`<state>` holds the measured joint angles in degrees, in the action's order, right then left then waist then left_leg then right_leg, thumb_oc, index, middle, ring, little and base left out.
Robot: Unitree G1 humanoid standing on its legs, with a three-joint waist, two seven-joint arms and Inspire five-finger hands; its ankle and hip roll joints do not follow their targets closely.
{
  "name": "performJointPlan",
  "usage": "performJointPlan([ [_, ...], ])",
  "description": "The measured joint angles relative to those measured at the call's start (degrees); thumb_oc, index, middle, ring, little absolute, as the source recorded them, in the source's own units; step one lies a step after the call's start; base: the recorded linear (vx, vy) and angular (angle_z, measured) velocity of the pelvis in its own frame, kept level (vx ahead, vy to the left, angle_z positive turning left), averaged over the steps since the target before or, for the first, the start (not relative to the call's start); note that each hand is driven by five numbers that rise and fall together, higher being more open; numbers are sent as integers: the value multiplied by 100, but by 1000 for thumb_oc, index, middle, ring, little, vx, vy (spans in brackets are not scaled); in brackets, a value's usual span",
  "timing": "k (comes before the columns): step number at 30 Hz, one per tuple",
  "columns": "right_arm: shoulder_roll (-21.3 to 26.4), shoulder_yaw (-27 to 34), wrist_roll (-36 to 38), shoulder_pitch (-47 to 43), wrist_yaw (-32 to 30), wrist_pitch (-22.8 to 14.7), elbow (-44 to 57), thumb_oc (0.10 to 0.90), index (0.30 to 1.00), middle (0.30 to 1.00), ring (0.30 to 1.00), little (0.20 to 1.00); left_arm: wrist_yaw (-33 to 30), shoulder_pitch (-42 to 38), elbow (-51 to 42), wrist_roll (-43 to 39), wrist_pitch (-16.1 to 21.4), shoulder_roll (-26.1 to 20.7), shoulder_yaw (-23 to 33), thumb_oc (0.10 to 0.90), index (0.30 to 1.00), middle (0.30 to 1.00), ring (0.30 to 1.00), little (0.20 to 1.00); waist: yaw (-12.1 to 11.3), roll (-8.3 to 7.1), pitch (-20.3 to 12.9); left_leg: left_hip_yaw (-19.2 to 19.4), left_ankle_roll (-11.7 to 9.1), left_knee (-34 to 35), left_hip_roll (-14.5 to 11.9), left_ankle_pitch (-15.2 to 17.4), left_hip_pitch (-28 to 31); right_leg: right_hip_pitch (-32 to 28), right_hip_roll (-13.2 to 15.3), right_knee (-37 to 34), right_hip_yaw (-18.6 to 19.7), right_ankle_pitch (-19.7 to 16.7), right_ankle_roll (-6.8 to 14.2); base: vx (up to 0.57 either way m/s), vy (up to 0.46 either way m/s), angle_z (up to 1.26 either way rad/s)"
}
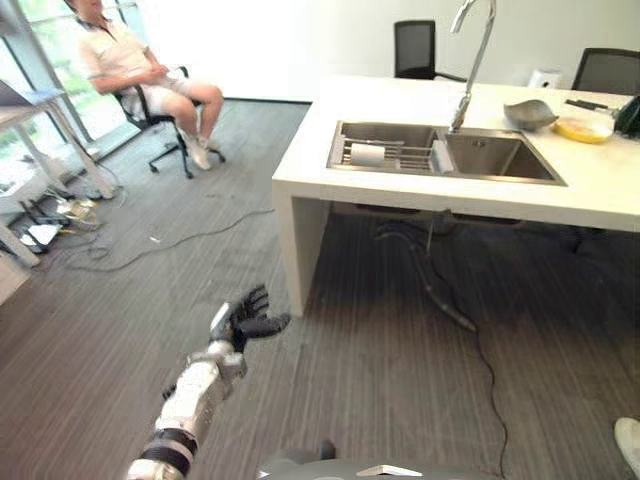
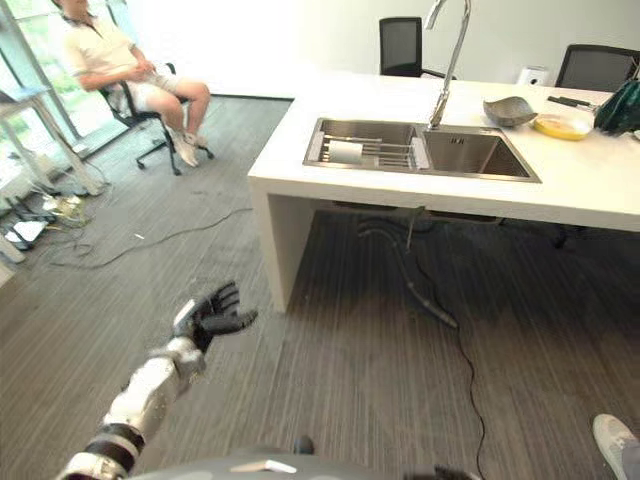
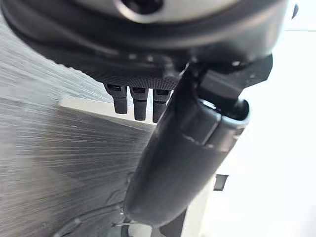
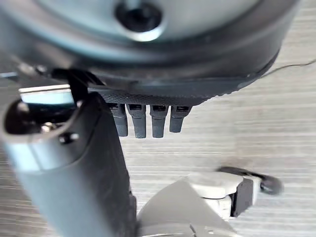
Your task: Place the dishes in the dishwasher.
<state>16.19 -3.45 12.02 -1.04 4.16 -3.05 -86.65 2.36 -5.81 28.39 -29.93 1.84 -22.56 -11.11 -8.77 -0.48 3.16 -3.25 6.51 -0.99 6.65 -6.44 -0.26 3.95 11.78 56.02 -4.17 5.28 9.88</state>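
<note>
The faucet (image 1: 474,60) top and seated person's (image 1: 130,60) head are cropped.

Bright daylight from windows (image 1: 60,60); counter (image 1: 600,190) glares white.

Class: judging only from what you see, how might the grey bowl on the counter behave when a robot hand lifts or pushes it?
The grey bowl looks rigid and shallow, so probably stiff and unlikely to tip. Its smooth sheen suggests it may slide on the counter. If ceramic, it may chip against the sink.
</note>
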Motion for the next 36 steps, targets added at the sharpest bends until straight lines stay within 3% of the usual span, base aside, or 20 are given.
performJointPlan([
  [2, 141, 220, -61, -82, 32, 34, -107, 800, 900, 900, 900, 900, 52, -60, -612, 146, -91, -230, -175, 800, 900, 900, 900, 900, 14, 208, 176, -291, 174, 13, -41, 163, 352, 348, 65, 588, -463, 139, -315, 287, -31, 56],
  [4, 186, 467, -39, -15, 64, 84, 4, 800, 900, 900, 900, 900, 35, -119, -1229, 143, -29, -425, -118, 800, 900, 900, 900, 900, 25, 241, 314, -530, -9, 124, -39, 139, 503, 491, 79, -367, -722, 390, -328, 137, -59, 75],
  [7, 176, 463, -17, -32, 65, 213, -159, 800, 900, 900, 900, 900, -73, -180, -1283, 142, 63, -448, 84, 800, 900, 900, 900, 900, -15, 287, 385, -517, 140, 159, 51, 261, 756, 646, 130, -896, -801, 376, -282, 276, -245, 47],
  [8, 128, 503, -14, 109, 65, 240, 114, 800, 900, 900, 900, 900, -107, -89, -1454, 173, 53, -557, 147, 800, 900, 900, 900, 900, -69, 186, 346, -305, -244, 123, 106, 762, 741, 879, 353, -1244, -923, 484, -174, 595, -485, -1],
  [9, 127, 436, -53, 67, 66, 216, 206, 800, 900, 900, 900, 900, -138, -19, -1668, 208, 72, -686, 258, 800, 900, 900, 900, 900, -84, 43, 375, 25, -223, -9, 109, 896, 604, 1018, 552, -1844, -1063, 492, -27, 472, -269, 3],
  [10, 197, 449, -60, 8, 75, 182, 249, 800, 900, 900, 900, 900, -153, -197, -1713, 288, 72, -702, 293, 800, 900, 900, 900, 900, -53, 58, 446, 128, 28, 54, 136, 661, 631, 977, 618, -3206, -953, 89, 201, 375, -194, -8],
  [13, 142, 418, -66, -23, 68, 252, 93, 800, 900, 900, 900, 900, -321, -206, -1844, 363, 138, -571, 511, 800, 900, 900, 900, 900, -171, 14, 419, 293, 24, 291, 154, 811, 1138, 708, 726, -5229, -980, -732, 154, 332, -194, -25],
  [17, -119, 330, -66, 123, 111, 248, 16, 800, 900, 900, 900, 900, -367, -238, -2329, 368, 361, -618, 532, 800, 900, 900, 900, 900, -92, -237, 265, 116, -199, 367, 100, 1089, 1651, 447, 620, -5183, -678, -1416, -34, 418, -336, 8],
  [19, -156, 205, -78, 247, 146, 223, -65, 800, 900, 900, 900, 900, -373, -236, -2398, 370, 433, -440, 533, 800, 900, 900, 900, 900, -5, -47, 85, -73, -469, 375, -280, 1244, 2032, -64, 115, -5317, -478, -1660, -263, 331, -382, 10],
  [21, -51, 153, -79, 243, 187, 225, -62, 800, 900, 900, 900, 900, -371, -246, -2423, 369, 551, -323, 537, 800, 900, 900, 900, 900, -3, 143, -50, -324, -646, 78, -549, 1323, 1944, -249, -198, -5527, -580, -1512, -345, 331, -497, -13],
  [24, -83, -11, -130, 246, 223, 235, -74, 800, 900, 900, 900, 900, -378, -269, -2442, 348, 577, -158, 540, 800, 900, 900, 900, 900, 6, 160, -91, -510, -809, -900, -818, 1425, 1665, -612, -557, -5741, -639, -1376, -637, 176, -325, -14],
  [25, -91, -75, -213, 255, 244, 226, -66, 800, 900, 900, 900, 900, -368, -268, -2441, 345, 582, -164, 535, 800, 900, 900, 900, 900, 8, 65, -162, -614, -1041, -1387, -852, 1578, 1421, -640, -621, -5741, -630, -1303, -823, 151, -405, -11],
  [26, -23, -99, -275, 238, 232, 206, -4, 800, 900, 900, 900, 900, -360, -334, -2369, 341, 637, -81, 488, 800, 900, 900, 900, 900, 88, 41, -168, -734, -1110, -1479, -897, 1172, 1242, -610, -744, -5666, -707, -1159, -875, 201, -563, 7],
  [27, 23, -100, -294, 223, 230, 200, 39, 800, 900, 900, 900, 900, -361, -515, -2241, 330, 670, -30, 455, 800, 900, 900, 900, 900, 99, 53, -128, -730, -1197, -2138, -898, 1295, 935, -572, -707, -5556, -751, -1058, -866, 144, -465, 23],
  [28, 24, -178, -294, 176, 198, 199, 95, 800, 900, 900, 900, 900, -385, -654, -2210, 284, 666, 38, 455, 800, 900, 900, 900, 900, 107, 2, -57, -637, -1199, -3188, -946, 1085, 342, -605, -812, -5492, -796, -976, -1019, 156, -429, 16],
  [30, -53, -288, -295, 208, 188, 196, 168, 800, 900, 900, 900, 900, -420, -722, -2202, 222, 679, 57, 456, 800, 900, 900, 900, 900, 109, -196, -24, -426, -1186, -3855, -1013, 442, -54, -716, -855, -5455, -875, -870, -1227, 192, -214, 14],
  [31, -65, -287, -293, 94, 166, 205, 14, 800, 900, 900, 900, 900, -466, -776, -2261, 113, 695, 175, 460, 800, 900, 900, 900, 900, 54, -257, 31, -330, -1272, -4587, -744, 676, -511, -702, -900, -5503, -823, -752, -1218, 269, -95, 6],
  [33, 65, -273, -293, -158, 76, 262, -159, 800, 900, 900, 900, 900, -502, -777, -2309, 101, 677, 162, 462, 800, 900, 900, 900, 900, -136, -246, 210, -457, -1109, -3702, 4, 1293, -574, -730, -873, -5624, -624, -803, -1226, 218, -97, -34],
  [35, 250, -198, -289, -254, 68, 220, -191, 800, 900, 900, 900, 900, -492, -791, -2313, 107, 655, 146, 460, 800, 900, 900, 900, 900, -182, -89, 326, -350, -833, -1430, 447, 1246, -503, -946, -900, -6008, -641, -880, -1156, 168, -81, -16],
  [36, 295, -196, -281, -234, 69, 228, -121, 800, 900, 900, 900, 900, -490, -834, -2319, 120, 671, 126, 446, 800, 900, 900, 900, 900, -175, 23, 398, -116, -823, -846, 412, 988, -613, -1068, -979, -6095, -623, -850, -1195, 262, -50, -20],
])
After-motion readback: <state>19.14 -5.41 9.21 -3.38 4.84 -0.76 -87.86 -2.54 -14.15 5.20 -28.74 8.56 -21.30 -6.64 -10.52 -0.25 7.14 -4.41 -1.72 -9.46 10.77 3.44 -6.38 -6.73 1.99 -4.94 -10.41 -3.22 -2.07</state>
